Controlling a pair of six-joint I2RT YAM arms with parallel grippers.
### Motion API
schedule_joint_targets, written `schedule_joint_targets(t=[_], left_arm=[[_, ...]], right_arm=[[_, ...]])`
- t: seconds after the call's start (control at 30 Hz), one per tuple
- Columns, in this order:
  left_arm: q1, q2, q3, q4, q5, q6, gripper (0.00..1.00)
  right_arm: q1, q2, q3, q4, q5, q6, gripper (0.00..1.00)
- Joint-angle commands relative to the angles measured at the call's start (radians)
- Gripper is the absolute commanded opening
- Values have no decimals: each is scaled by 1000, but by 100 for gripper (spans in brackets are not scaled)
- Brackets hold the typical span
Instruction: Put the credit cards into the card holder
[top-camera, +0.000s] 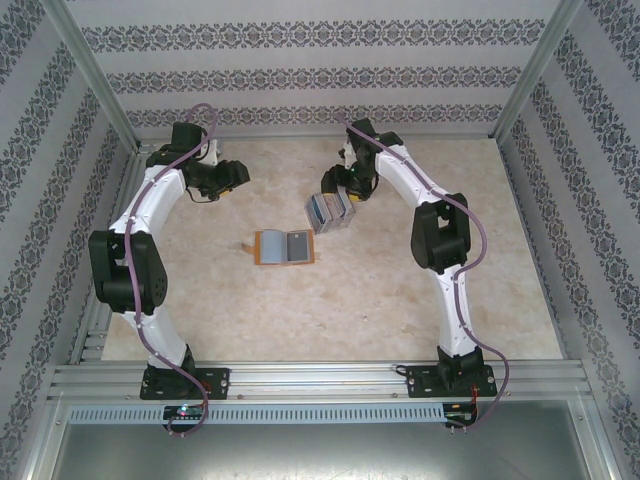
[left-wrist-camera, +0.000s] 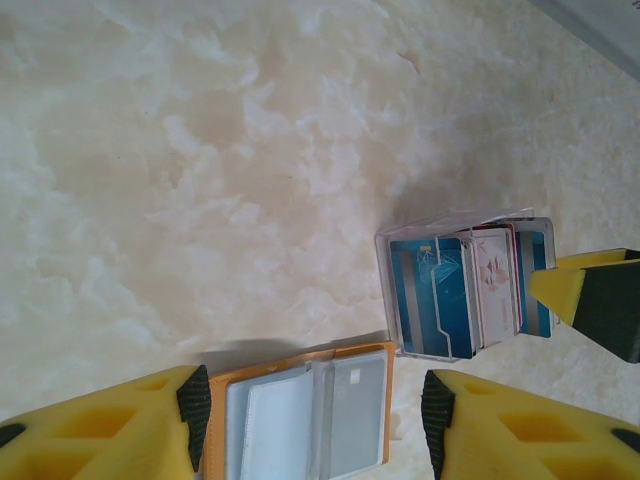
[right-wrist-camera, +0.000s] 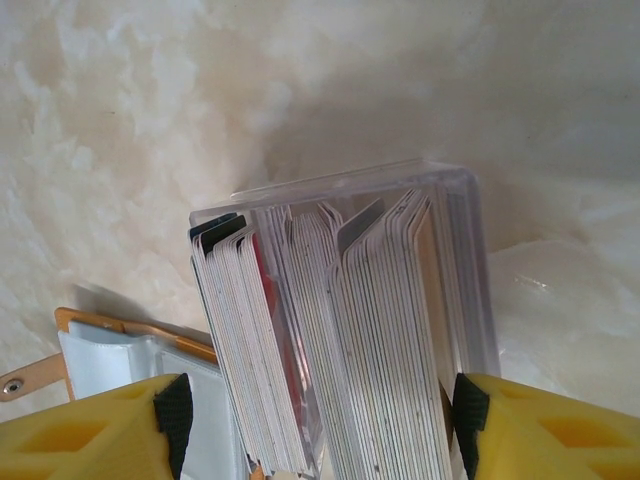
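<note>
While both of my arms reach out over the pale marbled table (top-camera: 400, 300), my left gripper (left-wrist-camera: 315, 410) hangs with its jaws about half parted and nothing between them; through that gap I look down on the card holder (top-camera: 272, 248). It lies opened flat near the middle of the table, orange-brown at the edges with clear sleeves inside. A small white label sits on one half of it, and I cannot tell whether it is tucked under a sleeve. Just beside the holder, on the far right of it, stands a clear box (top-camera: 328, 211) packed with the credit cards (right-wrist-camera: 360, 350), all on edge, in blue, white and pinkish tones. My right gripper (right-wrist-camera: 320, 430) is over that box with its jaws spread wide, one yellow finger to each side of the stack. I have hold of no card, and I cannot tell whether the pads touch the box.
</note>
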Motion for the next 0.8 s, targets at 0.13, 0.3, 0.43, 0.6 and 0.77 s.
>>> schedule_joint_targets(t=[0.13, 0.3, 0.43, 0.6, 0.77], left_arm=[[-6, 25, 39, -45, 15, 26, 60], [-6, 24, 40, -46, 18, 25, 60], [-6, 24, 42, -48, 16, 23, 60], [-6, 24, 41, -49, 17, 24, 60], [-6, 22, 43, -50, 16, 24, 60]], right_arm=[[20, 52, 91, -59, -59, -17, 71], [22, 33, 109, -47, -58, 1, 71], [20, 16, 107, -55, -40, -7, 71], [17, 3, 99, -60, -28, -12, 69], [15, 5, 92, -77, -11, -26, 61]])
